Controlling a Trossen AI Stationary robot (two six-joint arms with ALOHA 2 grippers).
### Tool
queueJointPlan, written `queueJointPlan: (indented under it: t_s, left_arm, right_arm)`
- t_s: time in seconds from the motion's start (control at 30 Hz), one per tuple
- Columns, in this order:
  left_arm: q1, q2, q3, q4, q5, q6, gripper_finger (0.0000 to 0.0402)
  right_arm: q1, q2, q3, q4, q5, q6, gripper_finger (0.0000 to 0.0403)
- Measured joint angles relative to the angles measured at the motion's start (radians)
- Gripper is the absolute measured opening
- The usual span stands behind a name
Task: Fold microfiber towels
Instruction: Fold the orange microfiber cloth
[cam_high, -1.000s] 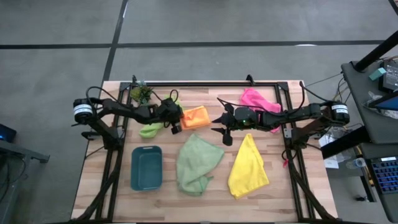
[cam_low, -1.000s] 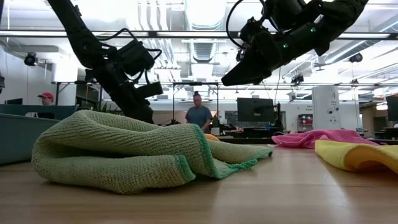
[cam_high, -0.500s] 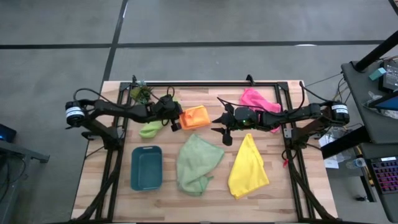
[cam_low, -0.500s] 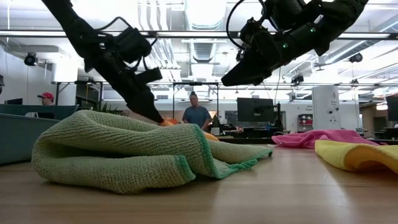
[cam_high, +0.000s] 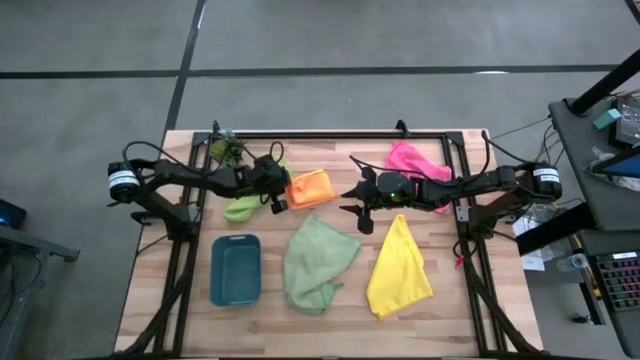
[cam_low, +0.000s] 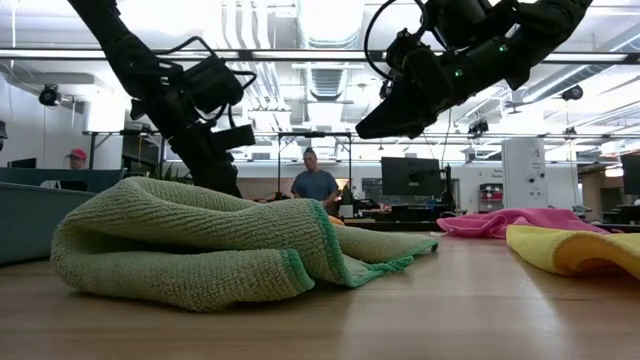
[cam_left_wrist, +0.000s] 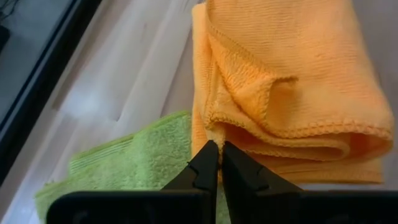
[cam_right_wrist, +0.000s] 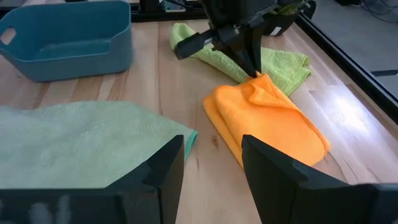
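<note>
While its fingers press together, left gripper (cam_left_wrist: 214, 163) touches orange towel (cam_left_wrist: 292, 81) edge.

Tray (cam_high: 236, 270) left of towels (cam_high: 318, 264)

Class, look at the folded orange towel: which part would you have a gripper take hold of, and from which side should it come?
Probably the loose corner of the orange towel beside the lime green towel, coming from that side. There the layered edges curl up off the table, giving something to pinch; the rest lies flat. The left gripper, fingers shut, is at that corner.
</note>
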Motion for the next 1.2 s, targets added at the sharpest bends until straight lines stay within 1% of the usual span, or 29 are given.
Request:
queueJointPlan:
  t_s: [0.07, 0.17, 0.37, 0.47, 0.6, 0.7, 0.77, 0.83, 0.9, 1.0, 1.1, 1.2]
  left_arm:
    - [0.0, 0.0, 0.0, 0.002, -0.01, -0.001, 0.0003]
    - [0.0, -0.002, 0.0, -0.002, -0.038, -0.001, 0.0018]
    - [-0.001, -0.01, 0.002, -0.008, -0.043, -0.004, 0.0075]
    - [-0.001, -0.02, 0.016, -0.055, -0.046, -0.018, 0.0103]
    - [-0.003, -0.046, 0.048, -0.17, -0.045, -0.055, 0.0129]
    - [-0.007, -0.074, 0.076, -0.238, -0.011, -0.081, 0.0136]
    - [-0.02, -0.099, 0.085, -0.255, 0.036, -0.083, 0.0136]
    - [-0.042, -0.121, 0.092, -0.243, 0.082, -0.084, 0.0136]
    - [-0.071, -0.13, 0.094, -0.208, 0.104, -0.084, 0.0136]
    - [-0.117, -0.125, 0.094, -0.168, 0.105, -0.082, 0.0136]
    - [-0.145, -0.09, 0.093, -0.126, 0.102, -0.082, 0.0136]
    - [-0.152, -0.044, 0.093, -0.069, 0.064, -0.083, 0.0136]
  right_arm:
    - [0.0, 0.0, 0.0, 0.0, 0.0, 0.002, 0.0153]
    - [0.0, 0.0, 0.0, 0.0, 0.0, 0.003, 0.0153]
    - [0.0, 0.0, 0.0, 0.0, 0.0, 0.02, 0.0153]
    - [0.0, 0.0, 0.0, 0.0, 0.0, 0.021, 0.0153]
    - [0.0, 0.0, 0.0, 0.0, 0.0, 0.02, 0.0153]
    - [0.0, 0.0, 0.0, 0.0, 0.0, 0.02, 0.0153]
    - [-0.001, 0.0, 0.0, 0.001, 0.0, 0.02, 0.0153]
    - [-0.002, 0.0, 0.0, 0.007, 0.0, 0.02, 0.0152]
    - [-0.002, 0.0, 0.0, 0.008, 0.0, 0.019, 0.0152]
    - [-0.002, 0.0, 0.0, 0.009, 0.0, 0.018, 0.0152]
    - [-0.002, 0.0, 0.001, 0.016, 0.0, 0.008, 0.0152]
    - [-0.002, 0.008, 0.002, 0.039, 0.0, 0.007, 0.0152]
